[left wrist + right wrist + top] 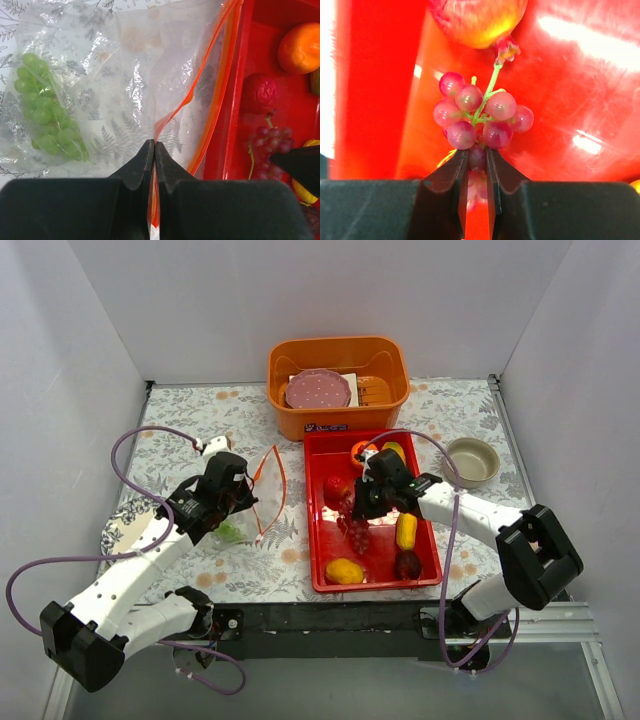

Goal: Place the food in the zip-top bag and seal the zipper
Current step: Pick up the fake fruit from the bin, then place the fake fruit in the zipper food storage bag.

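Top view: two white arms reach over a floral tabletop (190,425). The left hand (240,502) sits at one edge of a clear bag (262,512), which lies just left of a red tray (380,558). Green grapes (230,532) are already inside the bag. The right hand (357,503) is low in the tray, at the purple grapes (356,532). An orange (361,451), three yellow pieces and two dark red ones also wait in the tray.

Left wrist view: the left hand (154,148) is pinched fully closed on the zipper (199,82). It holds one lip of the bag (135,65), so the mouth gapes toward the tray (231,125). The green grapes (44,112) lie deep in the bag, far from the mouth. The purple grapes (270,140) show just past the tray wall.

Right wrist view: the right hand (476,161) is closed to a narrow gap on the middle berries of the purple grapes (481,117), above the tray (560,100) floor.

What could go wrong: the grip takes only a berry or two in the middle, so the bunch may swing or slip free on the lift. The bag's mouth is a narrow slit held by one lip. A swinging bunch could catch on the zipper, shove the light bag aside, or tug the thin strip out of the left hand.
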Controlling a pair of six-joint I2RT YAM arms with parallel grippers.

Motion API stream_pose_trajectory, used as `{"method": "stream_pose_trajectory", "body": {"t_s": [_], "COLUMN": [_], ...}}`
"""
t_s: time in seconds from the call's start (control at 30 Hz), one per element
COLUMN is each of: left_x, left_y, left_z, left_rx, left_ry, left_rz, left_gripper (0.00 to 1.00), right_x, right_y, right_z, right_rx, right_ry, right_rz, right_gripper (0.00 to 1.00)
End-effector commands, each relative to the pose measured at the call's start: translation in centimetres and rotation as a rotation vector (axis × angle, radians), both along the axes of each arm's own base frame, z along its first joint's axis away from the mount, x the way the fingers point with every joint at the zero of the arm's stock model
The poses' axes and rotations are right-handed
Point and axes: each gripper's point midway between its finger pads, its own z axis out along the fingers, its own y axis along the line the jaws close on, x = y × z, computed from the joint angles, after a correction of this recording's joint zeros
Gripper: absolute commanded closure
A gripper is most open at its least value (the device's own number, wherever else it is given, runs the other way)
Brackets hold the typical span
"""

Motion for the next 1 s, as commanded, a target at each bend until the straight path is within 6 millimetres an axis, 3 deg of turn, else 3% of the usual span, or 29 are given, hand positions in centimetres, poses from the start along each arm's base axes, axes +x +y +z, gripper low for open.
{"method": "stream_pose_trajectory", "body": {"t_s": [0.0,0.2,0.4,0.77,0.97], "left_x": [-1.1,-1.2,-0.8,-0.3,0.4], "left_y": [0.4,0.3,0.0,-1.0,-1.8], "left_z": [-1.1,-0.6,-0.4,0.0,0.8], "left_rx": [0.002,-0.022,-0.029,-0.070,-0.102], "left_ry": [0.016,0.002,-0.006,-0.017,-0.033], "left_rz": [-0.021,-0.015,-0.018,-0.034,-0.036], "left_gripper": [1.00,1.00,1.00,1.00,1.00], "right_x": [2.0,2.9,3.3,3.9,4.3], "right_y": [3.1,4.3,5.2,10.4,12.8], "right_z": [6.6,11.7,14.2,22.2,22.6], "right_rx": [0.202,0.321,0.367,0.632,0.681], "right_ry": [-0.102,-0.185,-0.218,-0.280,-0.274], "right_rz": [-0.015,-0.020,0.010,0.116,0.140], "right_gripper": [0.87,0.87,0.86,0.85,0.85]}}
